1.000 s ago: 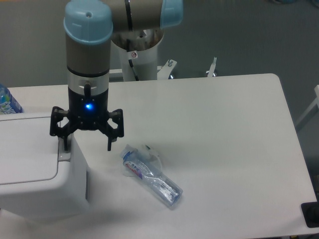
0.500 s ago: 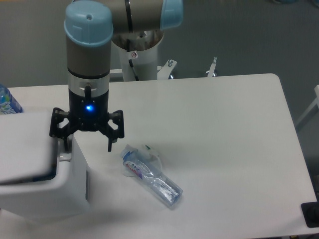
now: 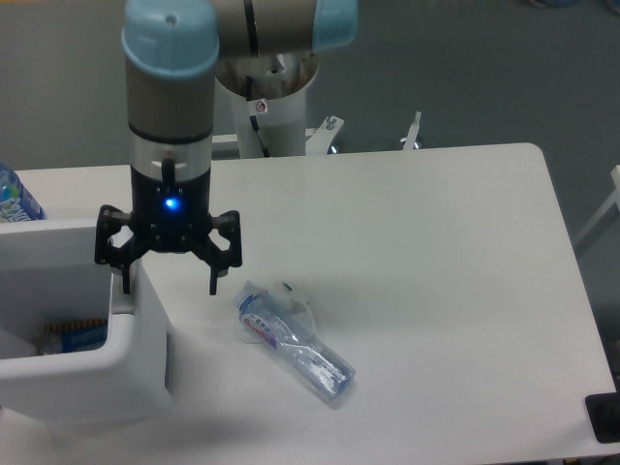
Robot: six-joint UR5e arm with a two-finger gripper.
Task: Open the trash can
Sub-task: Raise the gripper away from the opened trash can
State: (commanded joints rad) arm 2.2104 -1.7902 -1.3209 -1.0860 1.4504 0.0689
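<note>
The white boxy trash can (image 3: 87, 387) stands at the table's front left. Its lid (image 3: 48, 231) is swung up, out of view past the left edge, and the inside shows, with some blue and orange rubbish (image 3: 73, 335) at the bottom. My gripper (image 3: 170, 281) points down at a slant over the can's right rim, open and empty. Its left fingertip (image 3: 124, 279) is just above the grey push-button strip (image 3: 120, 302). Its right fingertip (image 3: 215, 281) hangs over the table beside the can.
A crushed clear plastic bottle (image 3: 295, 344) lies on the table right of the can. A blue-labelled bottle (image 3: 14, 199) stands at the left edge. The arm's white base (image 3: 266, 107) is behind the table. A black object (image 3: 605, 417) sits at the front right corner.
The trash can's lid has gone from flat and shut to swung up, showing the inside. My gripper has stayed just above the button strip.
</note>
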